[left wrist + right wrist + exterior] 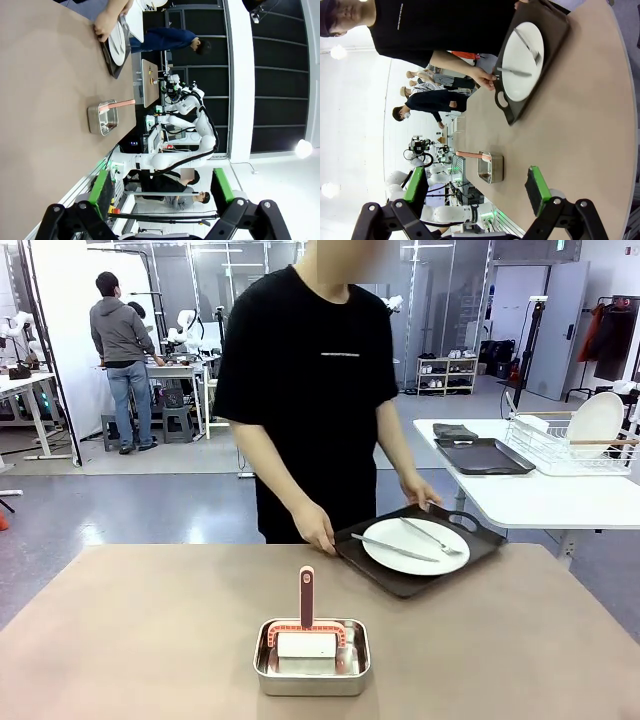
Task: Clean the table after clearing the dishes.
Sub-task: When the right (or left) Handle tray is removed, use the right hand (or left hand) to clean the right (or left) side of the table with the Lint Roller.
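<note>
The tan-brown worktop (150, 620) carries two groups of items. At its far edge, towards the right arm's side, a dark brown handled tray (385, 578) lies part-way on the surface, its far side past the edge of the worktop. It bears a round white plate (425, 544), with a silver knife (395, 547) and fork (432, 537) laid across the plate. A person in a black shirt stands at the far side; one hand (315, 532) grips the tray's near-left corner and the other hand (420, 490) holds its far edge. Near the robot's side, roughly central, sits a small steel pan (312, 684) holding a brush (306, 595), whose salmon-pink handle rises above the rim. The pan is well apart from the tray. The left end effector (161, 175) stands wide and holds nothing, clear of the worktop. The right end effector (475, 170) is likewise spread wide and empty, off the surface. Behind, a white table (540, 495) bears a wire rack (560, 445).
</note>
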Controlling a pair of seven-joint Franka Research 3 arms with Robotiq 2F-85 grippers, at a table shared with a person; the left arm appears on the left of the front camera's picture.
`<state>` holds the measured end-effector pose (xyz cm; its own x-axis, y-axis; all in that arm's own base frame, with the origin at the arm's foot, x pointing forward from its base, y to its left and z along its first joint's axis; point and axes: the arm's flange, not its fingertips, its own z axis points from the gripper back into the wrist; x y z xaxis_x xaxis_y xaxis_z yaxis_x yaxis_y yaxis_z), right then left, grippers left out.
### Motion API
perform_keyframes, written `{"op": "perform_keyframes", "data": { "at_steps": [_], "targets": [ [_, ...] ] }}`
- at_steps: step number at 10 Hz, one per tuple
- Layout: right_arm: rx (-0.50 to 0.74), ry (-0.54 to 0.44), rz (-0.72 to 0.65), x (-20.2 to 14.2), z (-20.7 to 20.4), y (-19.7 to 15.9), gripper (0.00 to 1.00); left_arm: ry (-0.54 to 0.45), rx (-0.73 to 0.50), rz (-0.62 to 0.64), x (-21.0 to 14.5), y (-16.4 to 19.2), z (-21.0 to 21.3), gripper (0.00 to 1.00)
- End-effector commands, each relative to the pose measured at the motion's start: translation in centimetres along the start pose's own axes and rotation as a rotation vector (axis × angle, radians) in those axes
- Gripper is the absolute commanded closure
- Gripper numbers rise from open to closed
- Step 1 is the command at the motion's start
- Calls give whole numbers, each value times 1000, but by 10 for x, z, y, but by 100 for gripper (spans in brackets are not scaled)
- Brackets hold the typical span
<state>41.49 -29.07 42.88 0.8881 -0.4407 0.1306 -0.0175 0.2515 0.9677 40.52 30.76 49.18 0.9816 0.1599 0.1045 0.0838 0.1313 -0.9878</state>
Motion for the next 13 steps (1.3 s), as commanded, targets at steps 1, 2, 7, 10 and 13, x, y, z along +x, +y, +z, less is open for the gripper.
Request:
{"op": "perform_keyframes", "data": {
  "at_steps": [1,2,7,10,13],
  "targets": [
    [3,-3,5,-1,0,3,0,-1,6,-1,-8,-2,-2,0],
    [3,-3,5,-1,0,3,0,-1,6,-1,-8,-2,-2,0],
    [3,-3,5,-1,0,3,0,-1,6,-1,-8,-2,-2,0],
    [3,-3,5,-1,0,3,0,-1,6,-1,-8,-2,-2,0],
    [3,-3,5,-1,0,3,0,-1,6,-1,-8,-2,-2,0]
  ]
}}
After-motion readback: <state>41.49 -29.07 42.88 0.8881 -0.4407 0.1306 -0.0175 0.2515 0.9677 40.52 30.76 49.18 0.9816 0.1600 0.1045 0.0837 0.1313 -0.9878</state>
